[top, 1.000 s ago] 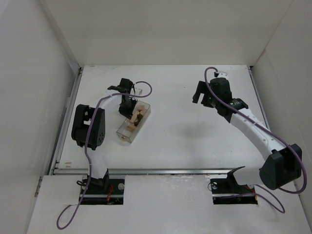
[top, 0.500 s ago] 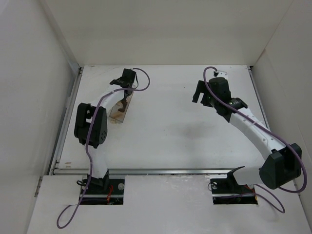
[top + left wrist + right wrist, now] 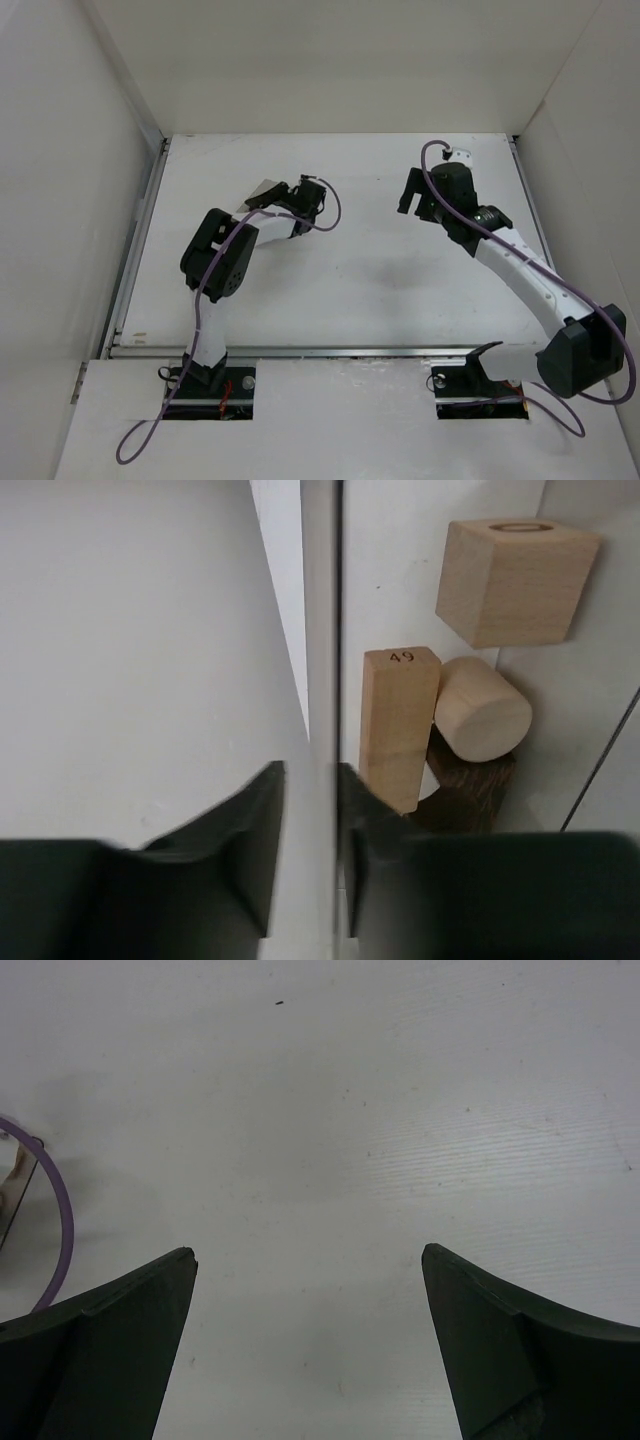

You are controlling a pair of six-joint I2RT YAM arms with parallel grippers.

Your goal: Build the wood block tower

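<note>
My left gripper [image 3: 310, 772] is slightly open around the thin wall of a clear plastic box [image 3: 322, 630]. The wood blocks lie loose together inside it: a pale cube [image 3: 515, 580], a pale post marked 49 [image 3: 398, 725], a pale cylinder [image 3: 485, 708] and a dark brown block [image 3: 470, 792]. No standing tower shows. From above, the left gripper [image 3: 292, 196] is opening at the box [image 3: 266, 189], left of centre. My right gripper [image 3: 411, 196] hangs open over bare table, its fingers [image 3: 130, 1310] wide apart with nothing between them.
White walls close in the table [image 3: 370, 270] on the left, back and right. A purple cable [image 3: 62, 1210] curves at the left edge of the right wrist view. A metal rail [image 3: 330, 351] runs along the near edge.
The left arm has swung right toward the table's middle, carrying and turning the clear box with the blocks in it. The right arm has barely moved.
</note>
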